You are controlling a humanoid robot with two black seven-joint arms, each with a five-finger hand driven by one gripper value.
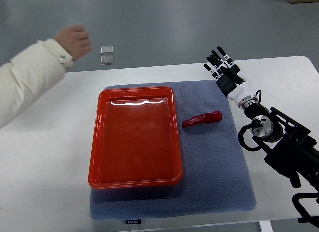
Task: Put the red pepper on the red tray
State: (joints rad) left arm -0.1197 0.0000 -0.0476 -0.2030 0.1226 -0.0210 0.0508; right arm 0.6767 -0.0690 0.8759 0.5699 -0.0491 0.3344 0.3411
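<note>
A steep overhead view is showing a white table [45,157] with a blue mat [219,172] lying across its middle. A red tray [135,136], holding nothing, is sitting on the mat's left half. The pepper [202,119] is lying on the mat just beside the tray, at the tray's three o'clock, its stem end pointing right. The right hand [223,67] is hovering at the pepper's one o'clock, well apart, fingers spread and holding nothing. The left arm is not showing. A person's hand [75,41] in a white sleeve [27,80] is reaching in at ten o'clock. The pepper is looking light, smooth and probably slippery; gripping across its thicker middle seems safest.
</note>
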